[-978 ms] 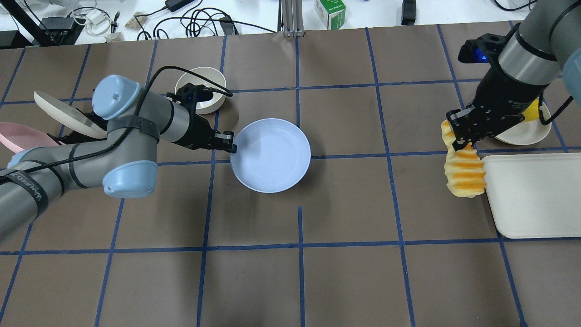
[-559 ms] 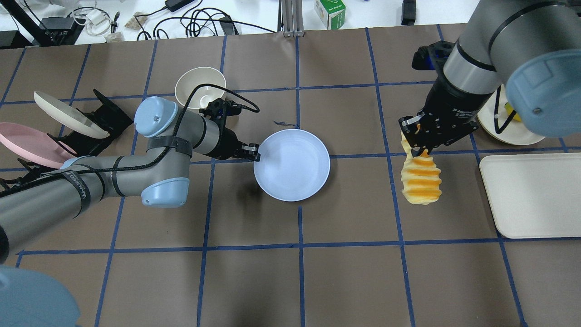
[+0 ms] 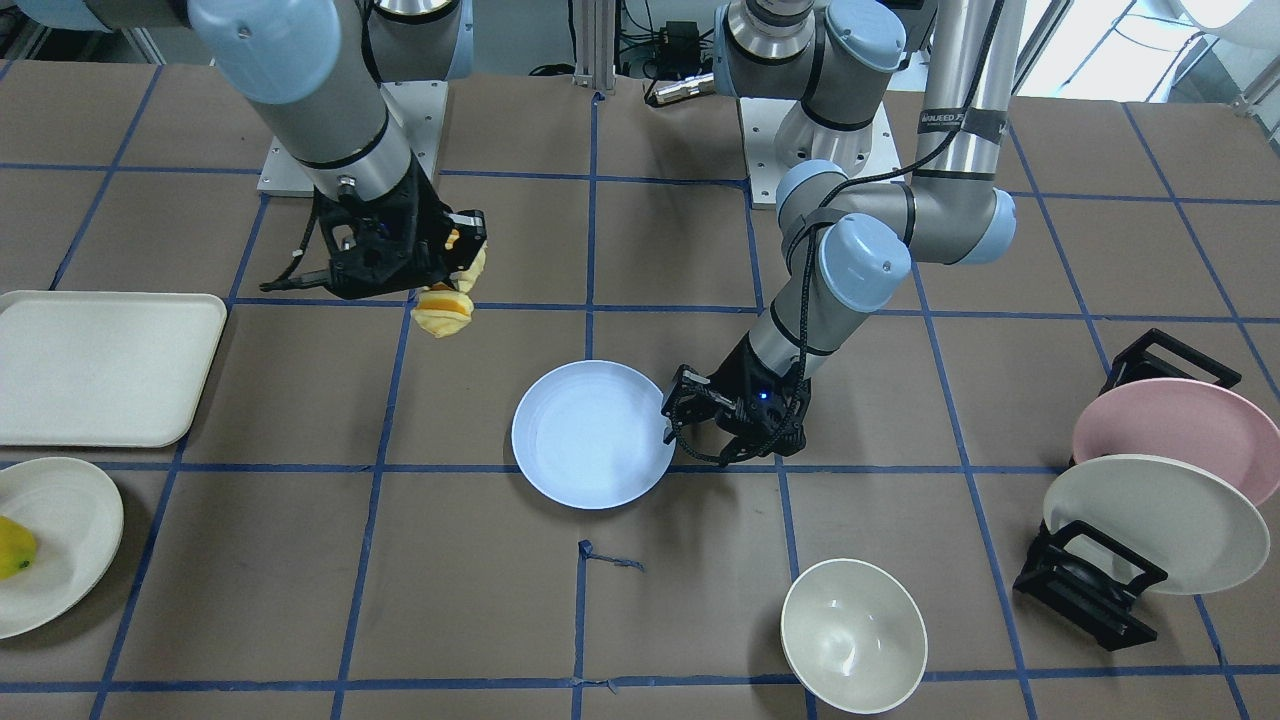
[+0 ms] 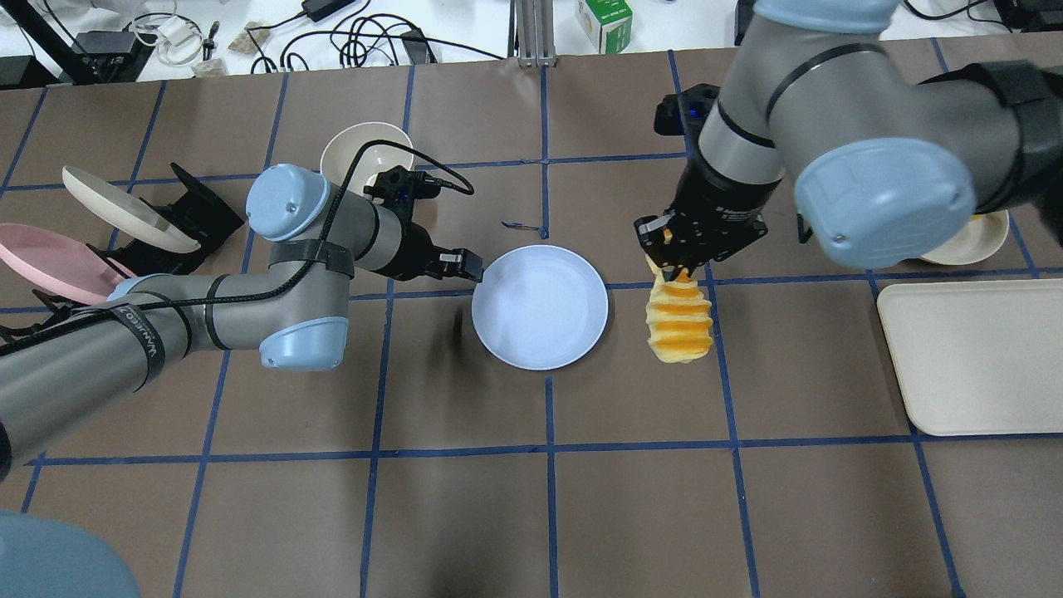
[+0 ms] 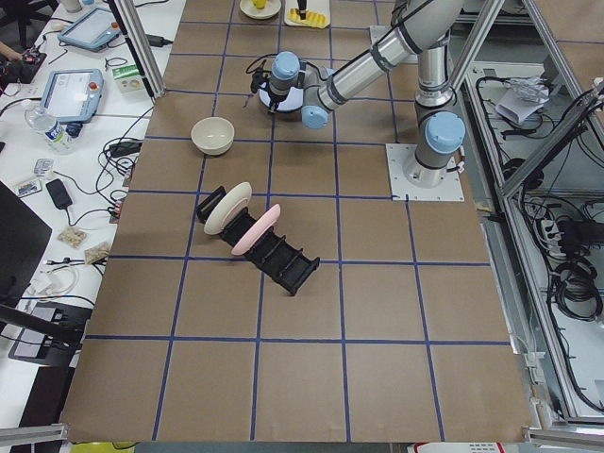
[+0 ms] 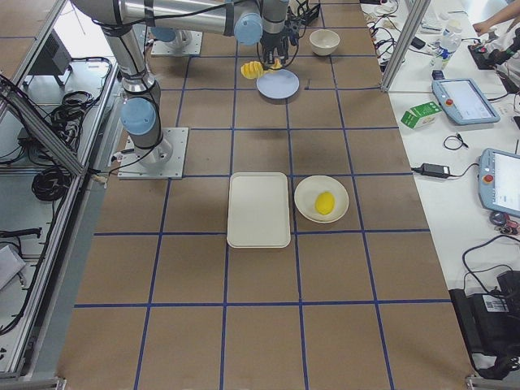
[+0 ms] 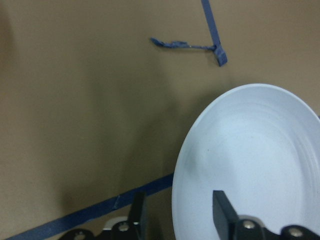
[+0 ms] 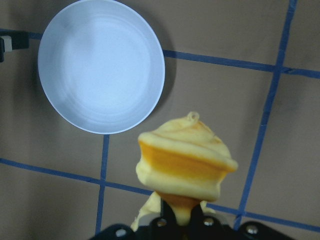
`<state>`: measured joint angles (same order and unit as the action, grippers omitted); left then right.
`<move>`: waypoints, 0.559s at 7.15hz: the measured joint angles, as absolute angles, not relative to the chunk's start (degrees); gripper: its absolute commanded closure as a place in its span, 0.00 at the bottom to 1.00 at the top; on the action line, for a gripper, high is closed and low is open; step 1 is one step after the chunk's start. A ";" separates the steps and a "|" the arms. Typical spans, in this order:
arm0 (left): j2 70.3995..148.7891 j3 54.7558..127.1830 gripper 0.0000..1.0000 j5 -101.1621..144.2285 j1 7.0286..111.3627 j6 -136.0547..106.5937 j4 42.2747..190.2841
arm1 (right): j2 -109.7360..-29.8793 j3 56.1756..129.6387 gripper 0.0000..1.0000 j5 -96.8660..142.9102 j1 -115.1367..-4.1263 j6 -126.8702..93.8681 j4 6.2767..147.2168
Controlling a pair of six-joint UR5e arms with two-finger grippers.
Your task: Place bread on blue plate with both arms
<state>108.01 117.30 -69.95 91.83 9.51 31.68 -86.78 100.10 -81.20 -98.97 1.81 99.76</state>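
The blue plate (image 4: 540, 306) lies flat near the table's middle and also shows in the front view (image 3: 590, 435). My left gripper (image 4: 473, 269) is at the plate's left rim. In the left wrist view (image 7: 177, 212) its jaws stand apart with the rim (image 7: 240, 150) between them, so it is open. My right gripper (image 4: 677, 264) is shut on one end of the bread (image 4: 679, 324), a ridged yellow-orange loaf that hangs down just right of the plate, above the table. The right wrist view shows the bread (image 8: 185, 160) with the plate (image 8: 100, 65) beyond it.
A cream bowl (image 4: 367, 154) stands in front of my left arm. A black rack (image 4: 195, 218) at the far left holds a pink plate (image 4: 50, 266) and an off-white plate (image 4: 124, 208). A white tray (image 4: 972, 357) and an off-white plate (image 3: 60, 560) with a yellow fruit (image 3: 15, 547) sit at the right.
My left gripper and the blue plate moved right toward the table's middle. My right arm carried the hanging bread left, from the tray's edge to beside the plate.
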 measured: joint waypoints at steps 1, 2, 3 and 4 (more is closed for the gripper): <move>105.55 115.98 0.00 -73.43 91.70 9.86 35.93 | -84.78 100.07 1.00 -81.11 -101.45 0.69 102.66; 102.80 113.42 0.00 -77.40 91.69 10.19 42.95 | -82.85 99.94 1.00 -81.06 -102.72 -1.55 104.86; 100.06 109.34 0.00 -81.80 91.67 10.34 52.22 | -80.90 99.50 1.00 -81.11 -103.51 -4.63 106.20; 97.73 104.77 0.00 -87.05 91.64 10.24 62.43 | -78.78 98.41 1.00 -81.19 -104.68 -8.46 106.80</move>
<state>97.73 104.77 -87.05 91.64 10.24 62.43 -78.78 98.41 -81.19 -104.68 -8.46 106.80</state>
